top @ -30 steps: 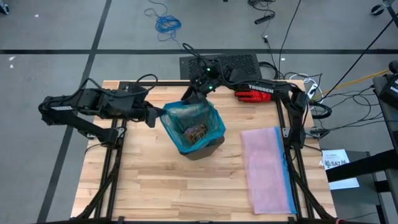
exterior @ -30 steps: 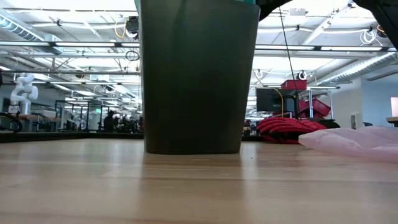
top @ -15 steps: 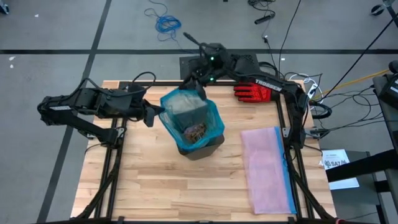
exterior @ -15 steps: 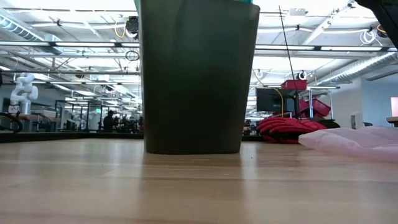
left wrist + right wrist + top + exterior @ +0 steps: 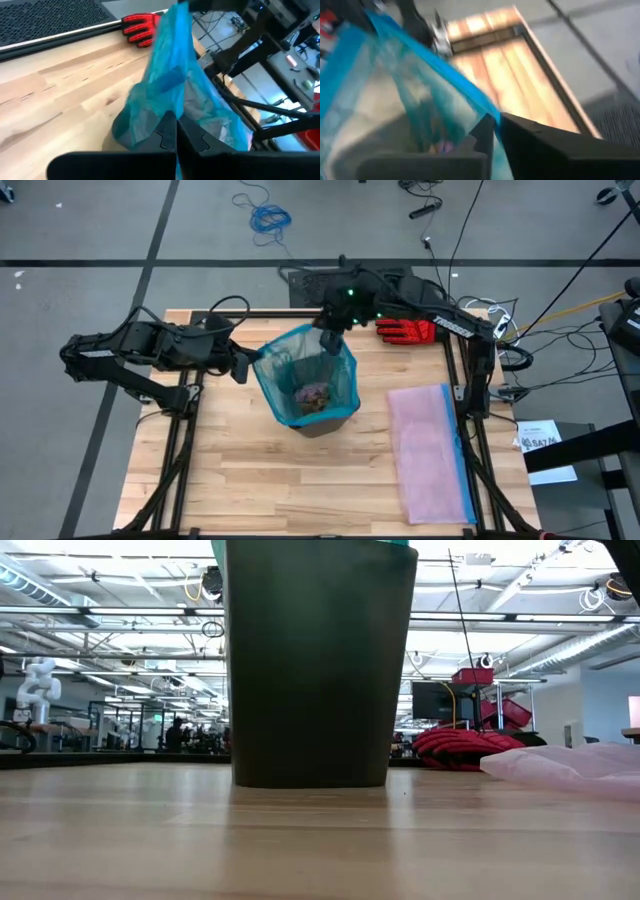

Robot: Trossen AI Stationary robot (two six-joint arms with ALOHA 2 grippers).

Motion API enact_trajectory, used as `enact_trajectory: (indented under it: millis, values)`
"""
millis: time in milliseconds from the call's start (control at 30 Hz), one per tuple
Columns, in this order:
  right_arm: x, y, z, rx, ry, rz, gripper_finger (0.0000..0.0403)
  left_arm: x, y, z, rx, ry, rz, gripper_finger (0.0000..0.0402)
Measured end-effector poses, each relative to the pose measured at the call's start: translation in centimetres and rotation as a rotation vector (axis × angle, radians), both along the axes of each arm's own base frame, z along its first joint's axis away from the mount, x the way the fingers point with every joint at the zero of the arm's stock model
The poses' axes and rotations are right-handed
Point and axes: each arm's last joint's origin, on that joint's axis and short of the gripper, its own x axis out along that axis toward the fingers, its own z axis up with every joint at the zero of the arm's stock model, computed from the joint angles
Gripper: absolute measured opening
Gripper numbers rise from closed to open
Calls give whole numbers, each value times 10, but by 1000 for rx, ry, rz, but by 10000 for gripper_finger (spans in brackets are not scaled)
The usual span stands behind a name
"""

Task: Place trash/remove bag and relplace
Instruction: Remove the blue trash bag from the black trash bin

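Mid desk, the teal bag (image 5: 305, 375) gets stretched between 2 tools: left tool (image 5: 246, 364) clenched on its left rim, right tool (image 5: 328, 340) pinching the back rim.

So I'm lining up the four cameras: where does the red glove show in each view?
High view: red glove at the table's far edge, right of the teal bag.
Low view: glove lies right of the dark bin, in the background.
Left wrist view: glove shows beside the bag.
Right wrist view: not clearly visible.
Shared landmark: the teal bag.
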Motion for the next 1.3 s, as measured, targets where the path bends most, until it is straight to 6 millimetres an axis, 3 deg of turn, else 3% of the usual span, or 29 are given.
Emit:
enact_trajectory:
  millis: [167,367,500,600,733,1000,1300]
  values:
    - [-14,10,0,43,85,-63,102,0,0,0,10,5,-13,0]
    - [-54,-8,17,35,123,-159,198,0,0,0,21,2,6,0]
    - [-88,-19,24,70,191,-224,233,0,1,1,19,-11,30,0]
    - [-98,-24,24,118,212,-153,239,0,1,1,15,-14,40,0]
    - [-98,-29,24,187,185,-43,229,0,1,1,17,-13,40,0]
    - [-84,-29,28,179,79,-45,203,-8,6,4,83,-8,14,0]
    - [-47,-19,-7,206,163,8,175,-22,11,10,96,-40,28,0]
